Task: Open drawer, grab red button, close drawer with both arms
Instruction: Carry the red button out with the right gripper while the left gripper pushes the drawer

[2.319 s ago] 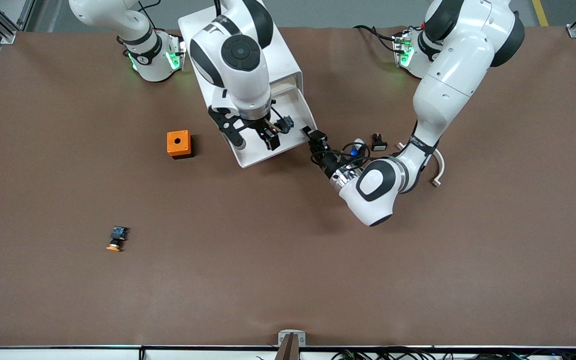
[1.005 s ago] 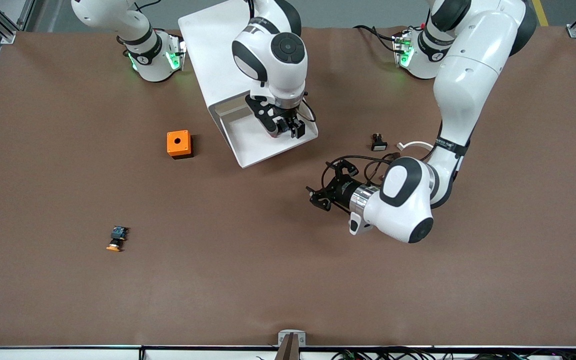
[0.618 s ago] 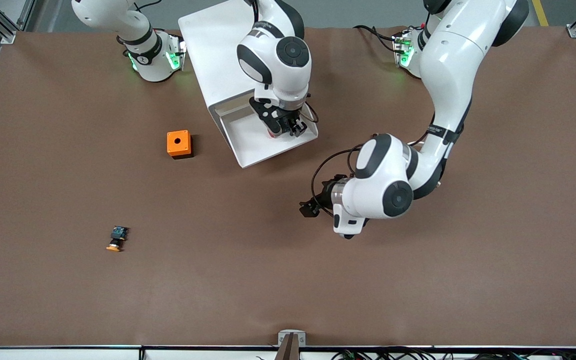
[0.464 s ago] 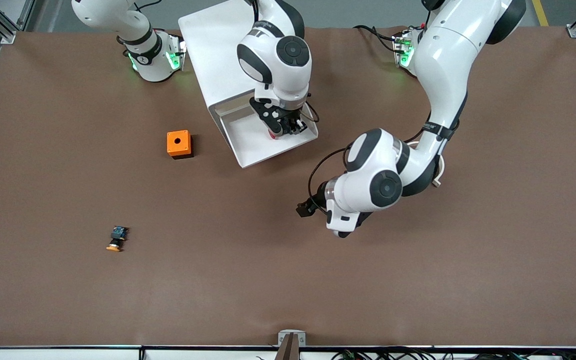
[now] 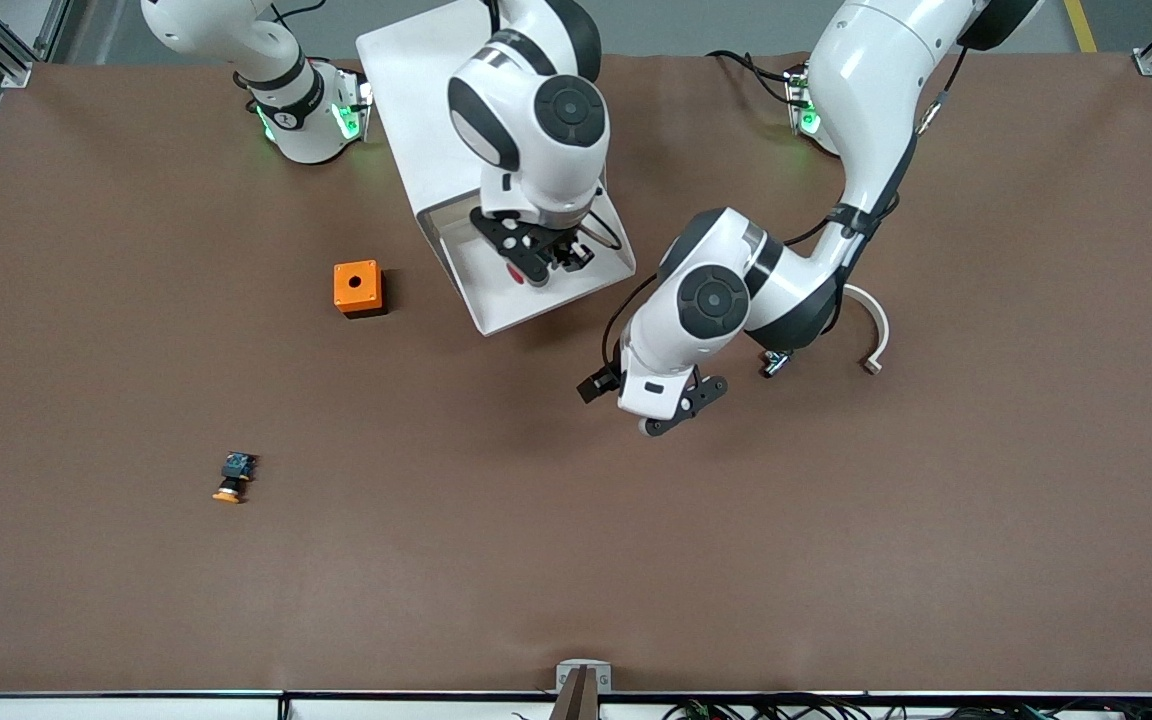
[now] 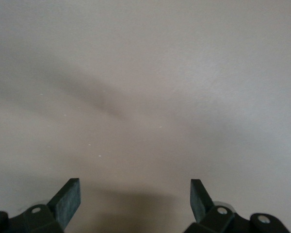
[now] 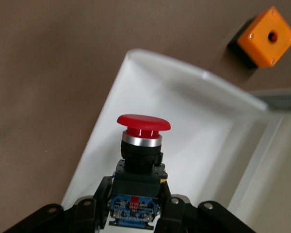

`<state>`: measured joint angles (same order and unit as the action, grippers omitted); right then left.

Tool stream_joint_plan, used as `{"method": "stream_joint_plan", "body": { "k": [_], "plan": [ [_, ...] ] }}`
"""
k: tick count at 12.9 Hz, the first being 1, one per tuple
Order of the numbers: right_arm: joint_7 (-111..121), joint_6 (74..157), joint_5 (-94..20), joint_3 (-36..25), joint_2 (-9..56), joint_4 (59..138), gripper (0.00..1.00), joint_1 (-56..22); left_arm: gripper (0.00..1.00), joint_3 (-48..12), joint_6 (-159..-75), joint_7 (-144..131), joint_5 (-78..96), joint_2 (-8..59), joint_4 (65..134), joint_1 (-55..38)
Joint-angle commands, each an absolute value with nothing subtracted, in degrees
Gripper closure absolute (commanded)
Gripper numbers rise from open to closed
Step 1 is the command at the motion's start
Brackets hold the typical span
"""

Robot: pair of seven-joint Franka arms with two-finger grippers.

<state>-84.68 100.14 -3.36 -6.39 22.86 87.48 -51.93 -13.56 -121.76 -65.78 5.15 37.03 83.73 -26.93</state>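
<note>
The white drawer (image 5: 496,300) stands pulled out of the white cabinet (image 5: 416,80), toward the front camera. My right gripper (image 5: 536,262) hangs over the drawer's tray, shut on the button (image 5: 514,270). In the right wrist view the fingers (image 7: 170,209) clamp the button's bluish rear block (image 7: 134,206), its red cap (image 7: 143,122) points away from the hand, and the drawer's wall (image 7: 184,82) lies beneath. My left gripper (image 5: 651,415) is over bare table, nearer the front camera than the drawer; the left wrist view shows it (image 6: 136,196) open and empty.
An orange cube with a round hole (image 5: 357,287) sits beside the drawer toward the right arm's end; it also shows in the right wrist view (image 7: 266,36). An orange-capped button (image 5: 233,476) lies nearer the front camera. A white curved part (image 5: 874,335) lies beside the left arm.
My right gripper came down into the drawer, shut on the red button and raised it. My left arm drew away from the drawer's corner and its hand turned down over bare table.
</note>
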Motion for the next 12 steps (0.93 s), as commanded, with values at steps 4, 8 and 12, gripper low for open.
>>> {"method": "stream_joint_plan", "body": {
  "k": [4,8,12],
  "plan": [
    [-49.55,98.43,-2.99,-5.8,19.42,84.99,1.0,-34.48,0.01,-13.27,-123.22,-70.05,1.76,34.28,89.38,-31.54],
    [-33.17,103.6,-3.16,-5.71,20.74,86.48,1.0,-24.72,0.01,-13.36,-123.13,-74.0,1.76,34.28,89.3,-35.06],
    [-16.82,110.11,-3.78,-5.63,25.3,89.56,1.0,-17.24,0.01,-14.76,-122.61,-78.04,1.76,34.28,89.21,-37.17]
  ]
}}
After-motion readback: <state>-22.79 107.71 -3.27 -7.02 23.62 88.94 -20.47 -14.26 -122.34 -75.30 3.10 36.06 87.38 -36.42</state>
